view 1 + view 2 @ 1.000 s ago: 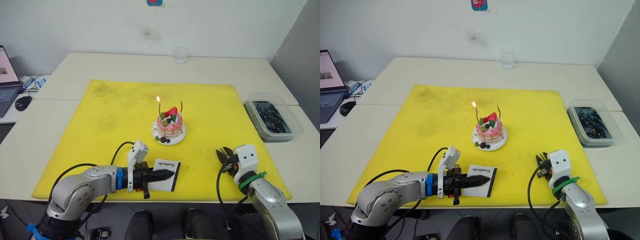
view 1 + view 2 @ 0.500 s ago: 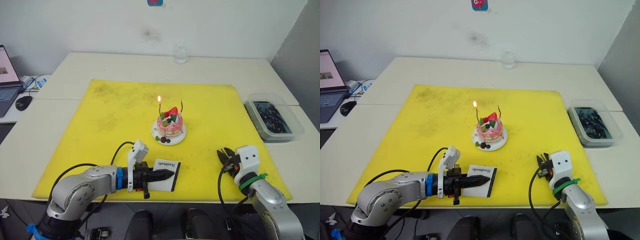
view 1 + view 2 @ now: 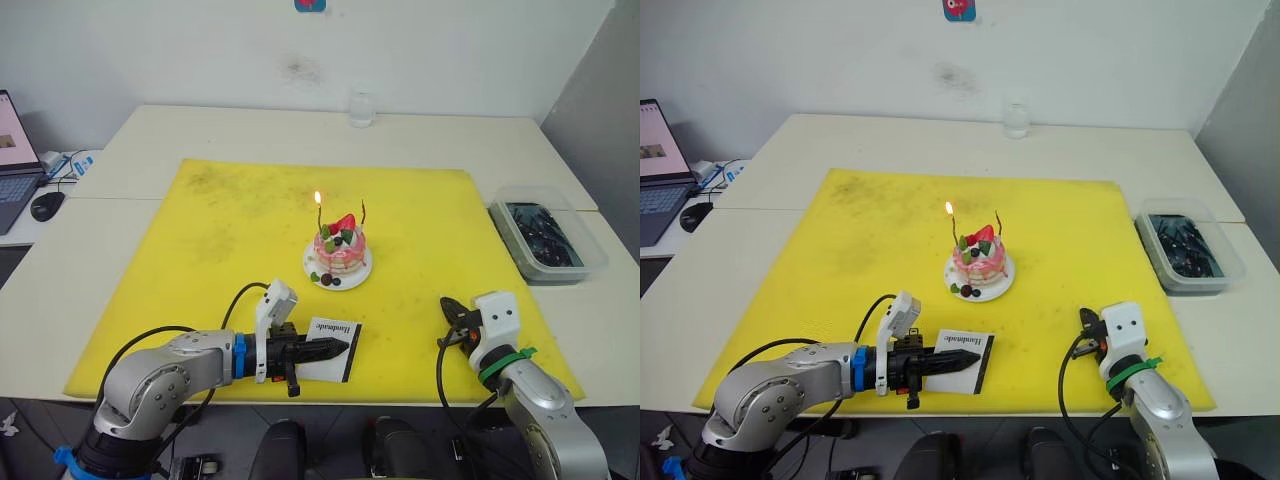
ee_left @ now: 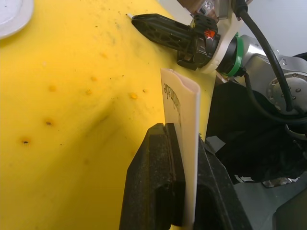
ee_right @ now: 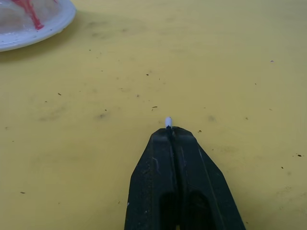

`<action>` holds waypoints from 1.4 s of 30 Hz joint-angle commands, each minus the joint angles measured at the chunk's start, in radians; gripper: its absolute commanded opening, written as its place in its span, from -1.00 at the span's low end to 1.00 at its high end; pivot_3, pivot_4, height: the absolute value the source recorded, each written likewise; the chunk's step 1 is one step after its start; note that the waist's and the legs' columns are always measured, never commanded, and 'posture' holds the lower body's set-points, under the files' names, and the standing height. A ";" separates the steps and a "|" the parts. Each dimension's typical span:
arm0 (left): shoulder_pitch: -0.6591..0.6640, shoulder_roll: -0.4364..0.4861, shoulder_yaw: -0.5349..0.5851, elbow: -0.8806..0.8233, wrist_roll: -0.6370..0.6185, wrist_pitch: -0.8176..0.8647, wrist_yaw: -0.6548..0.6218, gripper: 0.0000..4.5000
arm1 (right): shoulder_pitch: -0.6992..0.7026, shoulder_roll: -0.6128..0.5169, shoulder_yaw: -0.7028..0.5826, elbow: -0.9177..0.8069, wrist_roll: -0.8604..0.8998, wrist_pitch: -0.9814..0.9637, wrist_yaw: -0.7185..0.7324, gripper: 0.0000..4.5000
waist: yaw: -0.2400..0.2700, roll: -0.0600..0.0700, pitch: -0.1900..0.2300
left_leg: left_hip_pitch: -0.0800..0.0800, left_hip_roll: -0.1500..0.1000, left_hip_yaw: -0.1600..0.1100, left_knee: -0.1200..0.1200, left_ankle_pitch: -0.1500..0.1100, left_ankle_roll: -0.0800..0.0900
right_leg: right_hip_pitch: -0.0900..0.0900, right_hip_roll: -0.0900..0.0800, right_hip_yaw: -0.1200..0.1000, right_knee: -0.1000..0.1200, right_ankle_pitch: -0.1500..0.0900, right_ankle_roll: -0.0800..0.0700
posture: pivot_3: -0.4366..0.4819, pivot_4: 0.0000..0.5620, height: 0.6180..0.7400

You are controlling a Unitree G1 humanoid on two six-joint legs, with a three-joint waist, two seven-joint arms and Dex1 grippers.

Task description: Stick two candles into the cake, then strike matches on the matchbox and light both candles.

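Observation:
The pink cake (image 3: 338,250) stands on its white plate (image 3: 358,272) in the middle of the yellow mat (image 3: 220,230). Two candles stand upright in it: the left candle (image 3: 319,216) burns with a small flame, the right candle (image 3: 363,214) has no flame. My left gripper (image 3: 345,347) lies low at the mat's front edge, shut on the white matchbox (image 3: 336,336), which stands on edge between the fingers (image 4: 158,158). My right gripper (image 3: 446,304) rests on the mat at the front right, shut on a match whose pale tip (image 5: 168,121) pokes out from the fingertips.
A clear tub (image 3: 546,238) of dark pieces sits off the mat at the right. A glass (image 3: 360,108) stands at the table's far edge. A laptop (image 3: 12,150) and mouse (image 3: 46,206) lie at the far left.
The right gripper's fingers, spread apart in the earlier frames, have come together. The left arm, matchbox and cake have not moved; the left candle keeps burning.

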 commanded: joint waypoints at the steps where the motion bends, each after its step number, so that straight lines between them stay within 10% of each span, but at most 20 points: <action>1: -0.033 -0.018 0.035 -0.016 -0.063 0.026 0.022 -1.00 | -0.015 -0.041 -0.034 -0.088 0.023 0.015 0.028 -0.99 | 0.000 0.000 0.000 | 0.000 0.000 0.000 0.000 0.000 0.000 | 0.000 0.000 0.000 0.000 0.000 0.000 | -0.05 -0.47 1.00; 17: -0.245 -0.119 0.061 0.083 -0.148 0.083 0.139 -1.00 | -0.286 -0.440 0.070 -0.425 0.179 0.219 0.323 -0.99 | -0.001 0.000 0.000 | -0.001 -0.001 -0.001 0.000 0.000 0.000 | 0.000 0.004 -0.001 0.000 0.001 0.002 | -0.05 -0.47 1.00; 42: -0.223 -0.123 0.073 0.085 -0.181 0.121 0.150 -1.00 | -0.374 -0.424 0.247 -0.355 0.076 0.228 0.290 -0.99 | -0.002 0.000 0.000 | -0.001 -0.001 -0.001 0.001 0.000 0.000 | 0.000 0.004 0.000 0.000 0.001 0.003 | -0.05 -0.47 1.00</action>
